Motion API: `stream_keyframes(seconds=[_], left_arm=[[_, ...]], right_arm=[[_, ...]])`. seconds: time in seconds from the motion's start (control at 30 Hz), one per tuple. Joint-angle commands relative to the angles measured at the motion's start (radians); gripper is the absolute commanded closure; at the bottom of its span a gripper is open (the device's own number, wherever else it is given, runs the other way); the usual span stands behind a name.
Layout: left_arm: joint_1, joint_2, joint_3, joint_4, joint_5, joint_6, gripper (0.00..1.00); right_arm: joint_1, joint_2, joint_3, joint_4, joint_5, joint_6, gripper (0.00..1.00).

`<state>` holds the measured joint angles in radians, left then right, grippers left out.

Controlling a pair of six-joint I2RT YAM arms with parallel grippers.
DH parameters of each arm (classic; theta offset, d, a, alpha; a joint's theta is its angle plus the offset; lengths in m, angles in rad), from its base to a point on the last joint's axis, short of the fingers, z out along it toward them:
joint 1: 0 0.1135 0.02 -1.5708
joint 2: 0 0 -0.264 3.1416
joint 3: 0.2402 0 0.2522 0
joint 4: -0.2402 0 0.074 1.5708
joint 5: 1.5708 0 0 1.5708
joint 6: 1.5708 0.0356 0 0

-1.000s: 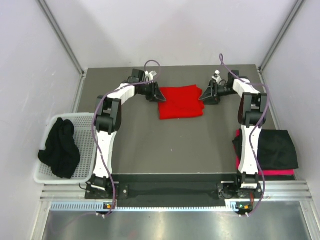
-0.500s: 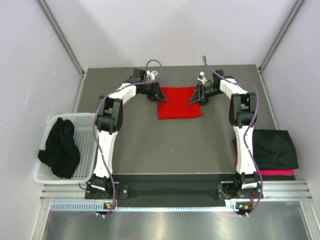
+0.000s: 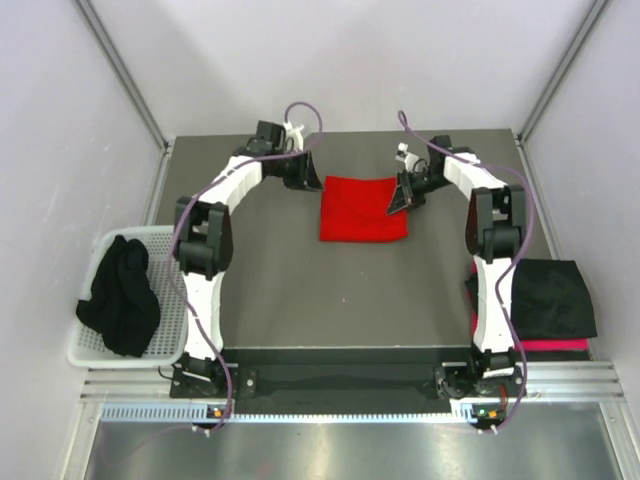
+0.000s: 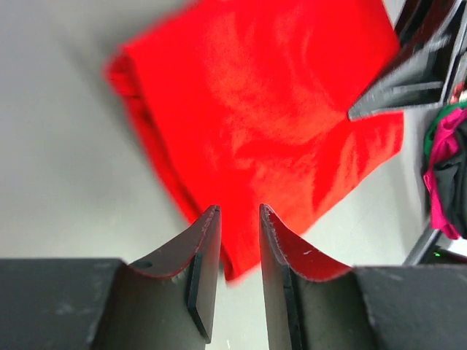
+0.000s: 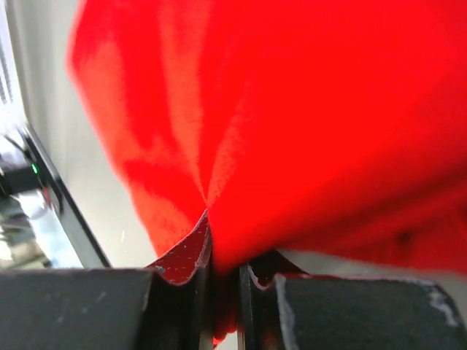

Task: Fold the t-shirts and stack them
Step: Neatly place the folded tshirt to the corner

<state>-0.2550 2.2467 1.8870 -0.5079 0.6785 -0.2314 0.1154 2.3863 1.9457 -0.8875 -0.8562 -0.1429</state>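
On the dark surface (image 3: 300,290) lies a limp red t-shirt (image 3: 362,208), right tool (image 5: 222,248) clamped on its edge, left tool (image 4: 239,219) apart.

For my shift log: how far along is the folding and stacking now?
Done: a black shirt lies on a pinkish-red one, at right. In hand: the right gripper pinches the folded red shirt; the left gripper is open beside it. Left: stacking it, then the black cloth in the basket.

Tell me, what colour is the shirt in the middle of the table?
The shirt is bright red. You see it best in the top camera view.
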Motion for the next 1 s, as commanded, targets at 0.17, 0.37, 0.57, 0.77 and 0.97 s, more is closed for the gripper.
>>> stream_keyframes(seconds=[0.17,0.37,0.57,0.77,0.97], left_arm=[[0.028,-0.366,-0.137,0.025,-0.138,0.096,0.66],[0.028,-0.466,-0.201,0.049,-0.149,0.095,0.65],[0.028,-0.527,-0.239,0.069,-0.162,0.090,0.65],[0.030,-0.567,-0.278,0.092,-0.157,0.081,0.64],[0.031,-0.581,-0.290,0.101,-0.162,0.073,0.64]], right_arm=[[0.010,-0.443,-0.319,-0.224,0.111,-0.276,1.00],[0.010,-0.692,-0.635,-0.314,0.212,-0.391,1.00],[0.001,-1.016,-0.760,-0.295,0.394,-0.359,1.00],[-0.054,-1.173,-0.760,-0.401,0.508,-0.380,1.00],[-0.158,-1.277,-0.788,-0.481,0.551,-0.446,1.00]])
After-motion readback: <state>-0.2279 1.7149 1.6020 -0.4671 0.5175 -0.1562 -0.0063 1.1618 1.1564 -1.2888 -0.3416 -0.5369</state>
